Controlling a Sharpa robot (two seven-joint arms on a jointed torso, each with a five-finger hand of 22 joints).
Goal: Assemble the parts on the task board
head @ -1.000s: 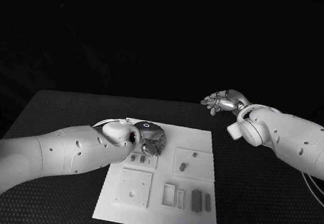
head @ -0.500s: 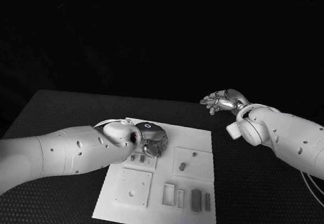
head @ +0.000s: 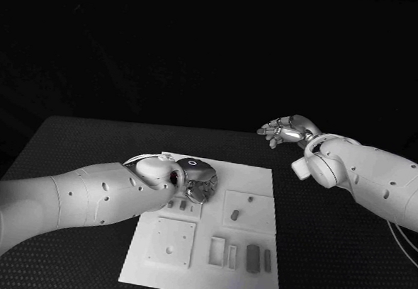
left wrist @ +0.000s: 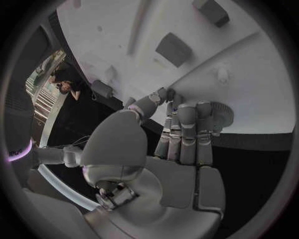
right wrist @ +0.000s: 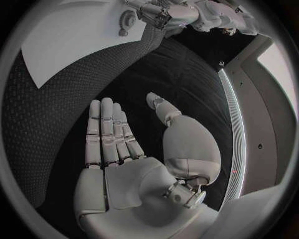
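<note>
silver left hand curls its fingers over the white task board's far edge, gripping nothing visible, while the right hand hovers flat and spread above black table.

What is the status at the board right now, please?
Left robot hand over the white board's far corner, grip unclear. Right robot hand open, off the board. Nothing blocking.
</note>
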